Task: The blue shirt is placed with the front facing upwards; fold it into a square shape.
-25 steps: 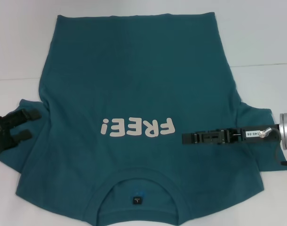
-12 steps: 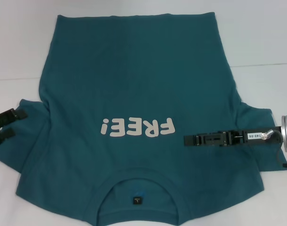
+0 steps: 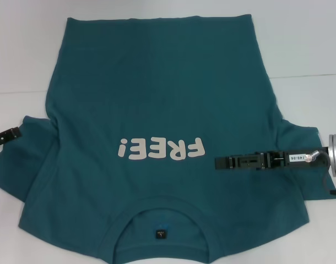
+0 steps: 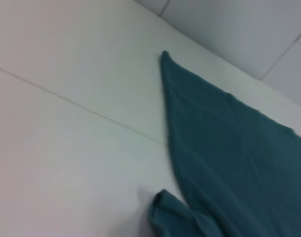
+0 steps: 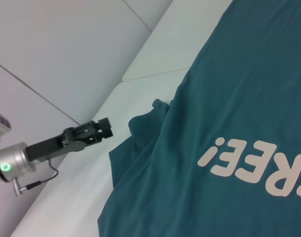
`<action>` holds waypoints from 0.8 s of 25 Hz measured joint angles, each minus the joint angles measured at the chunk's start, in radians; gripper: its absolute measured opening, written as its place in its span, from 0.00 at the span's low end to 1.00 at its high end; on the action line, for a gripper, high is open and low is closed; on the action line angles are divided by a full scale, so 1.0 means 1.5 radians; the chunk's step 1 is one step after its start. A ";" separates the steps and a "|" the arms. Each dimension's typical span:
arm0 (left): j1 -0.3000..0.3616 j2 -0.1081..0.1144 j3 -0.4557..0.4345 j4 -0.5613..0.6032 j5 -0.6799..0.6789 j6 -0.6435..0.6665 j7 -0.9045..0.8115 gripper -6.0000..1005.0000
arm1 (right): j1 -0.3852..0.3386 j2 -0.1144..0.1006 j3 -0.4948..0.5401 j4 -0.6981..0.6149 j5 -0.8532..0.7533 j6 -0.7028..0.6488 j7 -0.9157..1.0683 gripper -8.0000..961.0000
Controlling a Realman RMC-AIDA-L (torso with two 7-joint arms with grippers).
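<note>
The left gripper (image 3: 5, 137) has drawn back from the shirt (image 3: 157, 110) toward the table (image 3: 14, 60) edge; its grip cannot be told. Beside it, the shirt lies flat, print up. The right gripper (image 3: 218, 163) stays over the shirt's right side, its fingers wide open, holding nothing.

Left end effector (image 3: 5, 136) (mostly) cut off
</note>
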 joint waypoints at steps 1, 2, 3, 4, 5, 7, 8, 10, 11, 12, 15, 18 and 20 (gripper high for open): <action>-0.005 0.000 0.000 -0.010 0.000 -0.015 0.003 0.87 | 0.000 0.000 0.000 0.000 0.000 0.001 0.001 0.96; -0.010 0.000 0.000 -0.019 0.000 -0.031 0.005 0.87 | 0.000 0.000 0.001 0.000 0.000 0.001 0.001 0.96; -0.015 0.000 0.000 -0.025 0.000 -0.043 0.007 0.87 | 0.000 0.000 0.001 0.000 0.000 0.001 0.002 0.96; -0.020 -0.001 0.000 -0.032 -0.001 -0.056 0.011 0.87 | 0.000 0.000 0.001 0.000 0.000 0.002 0.002 0.96; -0.025 -0.003 0.000 -0.036 -0.002 -0.066 0.016 0.87 | 0.000 0.000 0.002 0.000 0.000 0.002 0.003 0.96; -0.037 -0.004 0.000 -0.043 -0.003 -0.082 0.027 0.87 | 0.000 0.001 0.005 0.000 0.000 0.003 0.004 0.96; -0.045 -0.005 0.000 -0.049 -0.002 -0.094 0.035 0.87 | 0.000 0.001 0.006 0.000 0.000 0.003 0.004 0.96; -0.057 -0.004 0.000 -0.059 -0.001 -0.114 0.057 0.87 | -0.001 0.001 0.007 0.000 0.000 0.004 0.004 0.96; -0.063 -0.004 0.001 -0.064 0.000 -0.123 0.072 0.87 | -0.001 0.001 0.007 0.000 0.000 0.005 0.004 0.96; -0.066 -0.004 0.001 -0.065 0.000 -0.131 0.083 0.87 | -0.001 0.001 0.007 0.000 0.000 0.005 0.004 0.96; -0.075 -0.005 0.005 -0.068 0.001 -0.158 0.106 0.87 | -0.002 0.001 0.007 0.001 0.000 0.005 0.004 0.96; -0.078 -0.004 0.028 -0.070 0.001 -0.189 0.113 0.87 | -0.002 0.001 0.007 0.001 0.000 0.005 0.004 0.96; -0.079 -0.004 0.050 -0.071 0.001 -0.213 0.113 0.87 | -0.002 0.001 0.007 0.001 0.000 0.005 0.004 0.96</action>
